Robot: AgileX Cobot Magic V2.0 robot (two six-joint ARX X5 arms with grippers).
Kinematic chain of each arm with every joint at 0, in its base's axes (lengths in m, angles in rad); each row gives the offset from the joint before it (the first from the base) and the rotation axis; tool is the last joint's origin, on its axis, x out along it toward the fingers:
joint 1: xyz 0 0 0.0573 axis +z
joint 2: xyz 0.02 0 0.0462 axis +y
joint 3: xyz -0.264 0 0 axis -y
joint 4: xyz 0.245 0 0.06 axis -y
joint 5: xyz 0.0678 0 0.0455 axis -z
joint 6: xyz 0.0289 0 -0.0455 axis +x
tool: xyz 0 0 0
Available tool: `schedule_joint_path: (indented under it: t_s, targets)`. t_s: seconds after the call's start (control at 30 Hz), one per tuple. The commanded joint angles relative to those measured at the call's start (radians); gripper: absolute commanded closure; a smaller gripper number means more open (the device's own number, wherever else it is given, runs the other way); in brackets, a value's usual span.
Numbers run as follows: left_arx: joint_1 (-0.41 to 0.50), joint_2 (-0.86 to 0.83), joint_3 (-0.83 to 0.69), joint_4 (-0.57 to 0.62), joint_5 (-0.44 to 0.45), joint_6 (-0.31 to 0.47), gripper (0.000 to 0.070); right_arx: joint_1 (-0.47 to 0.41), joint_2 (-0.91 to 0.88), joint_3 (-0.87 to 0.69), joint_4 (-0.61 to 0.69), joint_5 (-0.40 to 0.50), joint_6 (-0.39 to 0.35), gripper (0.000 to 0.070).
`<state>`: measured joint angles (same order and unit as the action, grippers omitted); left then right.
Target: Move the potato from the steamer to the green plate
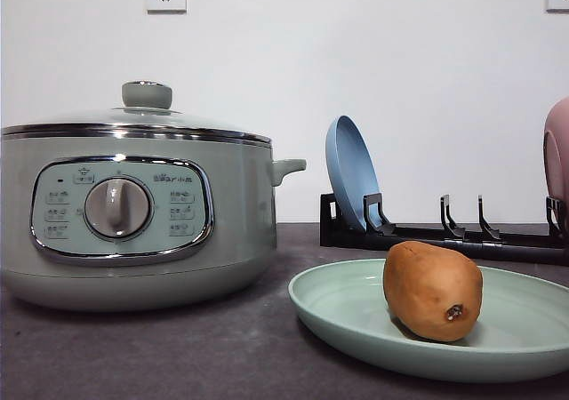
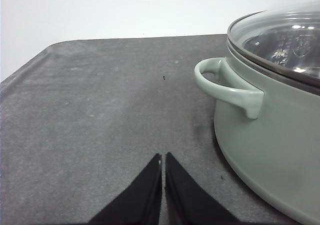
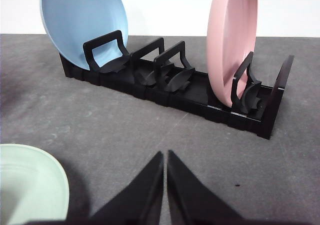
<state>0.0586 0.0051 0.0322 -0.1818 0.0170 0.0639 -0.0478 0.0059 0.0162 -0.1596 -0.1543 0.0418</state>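
Observation:
The orange-brown potato (image 1: 433, 291) lies on the pale green plate (image 1: 347, 316) at the front right of the table. The sage-green steamer (image 1: 133, 218) stands at the left with its glass lid (image 1: 147, 107) on. In the left wrist view my left gripper (image 2: 163, 157) is shut and empty over bare grey table, beside the steamer's side handle (image 2: 227, 85). My right gripper (image 3: 165, 155) is shut and empty too, facing the black dish rack (image 3: 200, 92), with the green plate's rim (image 3: 50, 182) off to one side.
A black dish rack (image 1: 462, 236) stands behind the green plate, holding an upright blue plate (image 1: 351, 173) and a pink plate (image 1: 557, 151). The table is dark grey, with a white wall behind it.

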Motion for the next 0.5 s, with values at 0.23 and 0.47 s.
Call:
schedule_joint_path:
  t_s: [0.23,0.47]
  targets:
    - [0.002,-0.002,-0.020,-0.005,-0.003,-0.002,0.0698,-0.002,-0.002,-0.005,0.003,-0.002,0.010,0.0700]
    - [0.002,-0.002,-0.020,-0.005,-0.003,-0.002,0.0698,-0.002,-0.002,-0.005,0.003,-0.002,0.010,0.0700]
